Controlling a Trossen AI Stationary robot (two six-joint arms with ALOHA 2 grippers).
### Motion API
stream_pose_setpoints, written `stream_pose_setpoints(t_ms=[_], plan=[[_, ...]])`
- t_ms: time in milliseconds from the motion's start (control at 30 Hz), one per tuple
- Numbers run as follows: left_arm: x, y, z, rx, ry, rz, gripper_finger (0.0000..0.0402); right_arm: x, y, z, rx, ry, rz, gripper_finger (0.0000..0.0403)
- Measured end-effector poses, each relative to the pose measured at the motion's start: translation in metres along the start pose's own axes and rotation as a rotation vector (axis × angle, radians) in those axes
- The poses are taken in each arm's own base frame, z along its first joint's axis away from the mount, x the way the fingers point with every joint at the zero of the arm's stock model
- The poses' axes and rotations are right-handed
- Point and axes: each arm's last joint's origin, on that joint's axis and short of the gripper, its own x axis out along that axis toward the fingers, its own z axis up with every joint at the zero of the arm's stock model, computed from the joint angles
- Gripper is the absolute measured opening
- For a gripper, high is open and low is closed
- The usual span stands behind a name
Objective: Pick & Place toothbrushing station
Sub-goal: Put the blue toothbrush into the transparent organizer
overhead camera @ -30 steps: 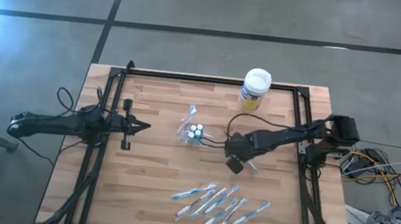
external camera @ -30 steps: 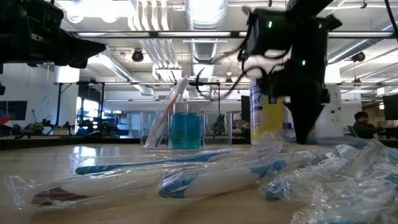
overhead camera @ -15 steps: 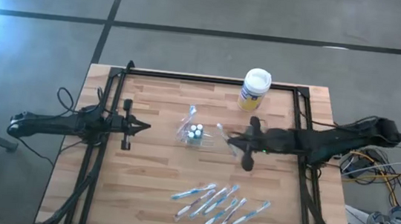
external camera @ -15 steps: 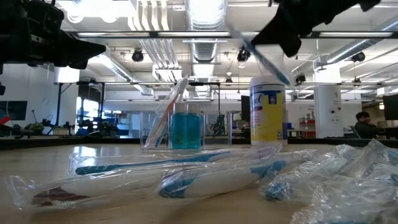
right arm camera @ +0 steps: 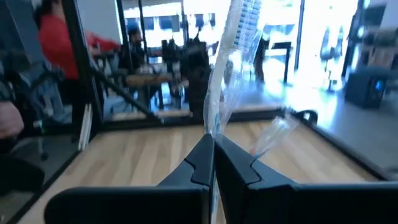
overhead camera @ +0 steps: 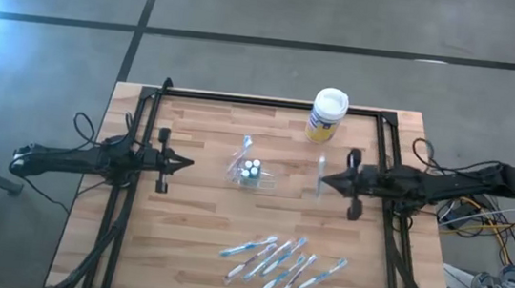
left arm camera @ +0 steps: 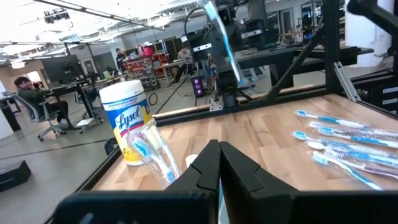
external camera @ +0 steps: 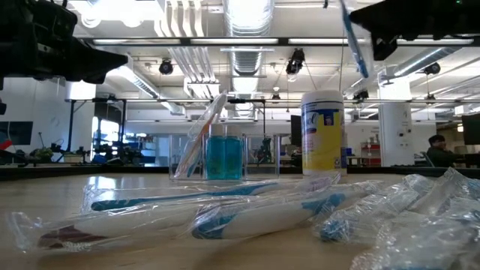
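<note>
**One brush aloft, a row still to go**

I have the right tool (overhead camera: pixel 323 179) clamped on a wrapped toothbrush (overhead camera: pixel 321 173), lifted clear of the worktop (overhead camera: pixel 201 224) and hanging between the clear holder (overhead camera: pixel 251 173) and the right edge. In the right wrist view the brush stands up from the closed fingertips in its crinkled wrapper.

The holder sits near the middle of the worktop with the white-capped tubes (overhead camera: pixel 252 168) inside and one brush (overhead camera: pixel 241 156) leaning in it, so I judge the job barely begun: one placed, one in hand. The remaining toothbrushes (overhead camera: pixel 282 261) lie in a loose row at the near edge, well apart from the holder.

The left tool (overhead camera: pixel 186 163) waits closed and empty over the left side. The white-lidded canister (overhead camera: pixel 327 115) stands at the far edge.
</note>
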Motion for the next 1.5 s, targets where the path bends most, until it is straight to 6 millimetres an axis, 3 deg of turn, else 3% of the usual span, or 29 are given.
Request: stream_pose_setpoints(t_ms=[233,533,1133,1300,1500], plan=[[0.000,0.000,-0.002,0.008,0.004,-0.001,0.0010,-0.027,-0.007,-0.015,0.008,-0.118,0.007,0.0008],[0.000,0.000,-0.002,0.009,0.006,0.000,0.0010,-0.043,-0.014,-0.036,0.025,-0.215,-0.062,0.0008],[0.000,-0.001,-0.005,0.008,0.035,-0.007,0.0010,-0.044,-0.015,-0.042,0.031,-0.204,-0.094,0.0008],[0.000,-0.001,-0.006,0.008,0.039,-0.008,0.0010,-0.044,-0.019,-0.042,0.090,-0.217,-0.206,0.0008],[0.000,-0.001,-0.006,0.008,0.040,-0.008,0.0010,-0.037,-0.017,-0.036,0.108,-0.281,-0.208,0.0008]])
